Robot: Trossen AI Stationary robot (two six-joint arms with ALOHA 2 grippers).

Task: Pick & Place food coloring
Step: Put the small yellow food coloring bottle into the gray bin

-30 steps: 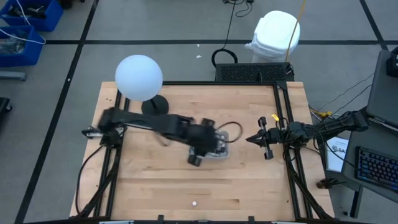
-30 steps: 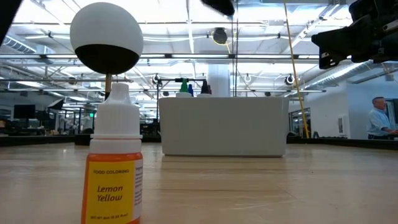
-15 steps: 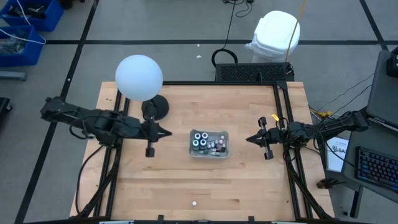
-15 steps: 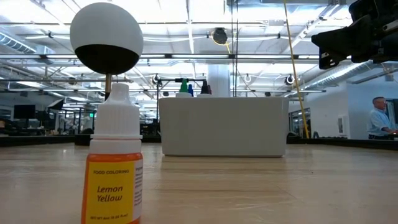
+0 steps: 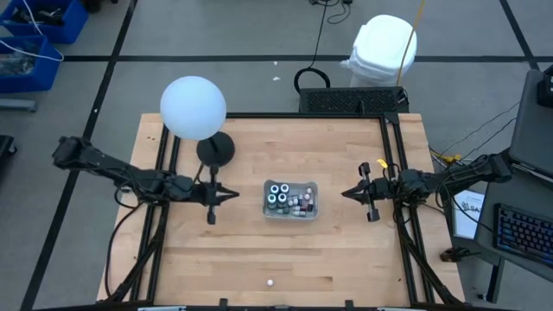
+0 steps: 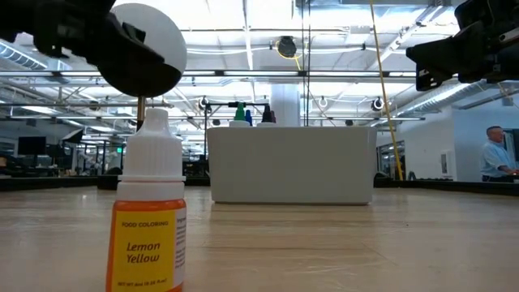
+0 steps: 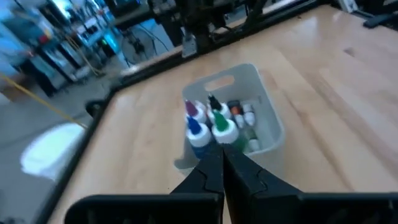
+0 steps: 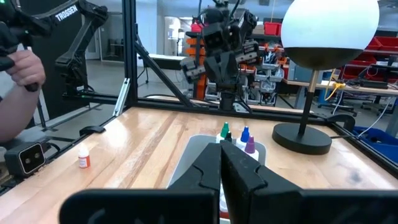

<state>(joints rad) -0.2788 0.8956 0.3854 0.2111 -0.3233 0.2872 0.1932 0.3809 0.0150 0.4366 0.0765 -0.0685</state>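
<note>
Larger food coloring bottles [image 5: 290, 199] stand upright among loose small ones in a small light-grey tray [image 5: 312, 187] at the middle of the table [image 5: 346, 250], caps up so I can take them from above. One Lemon Yellow bottle [image 6: 151, 212] stands alone near the front edge, well apart from the tray. My left gripper [image 5: 232, 195] hangs left of the tray, fingers together, empty. My right gripper [image 5: 346, 194] hangs on the tray's other side, fingers together, empty too. A white globe lamp [image 5: 193, 107] stands toward the back left corner, near my left arm; I judge it the only obstacle.
</note>
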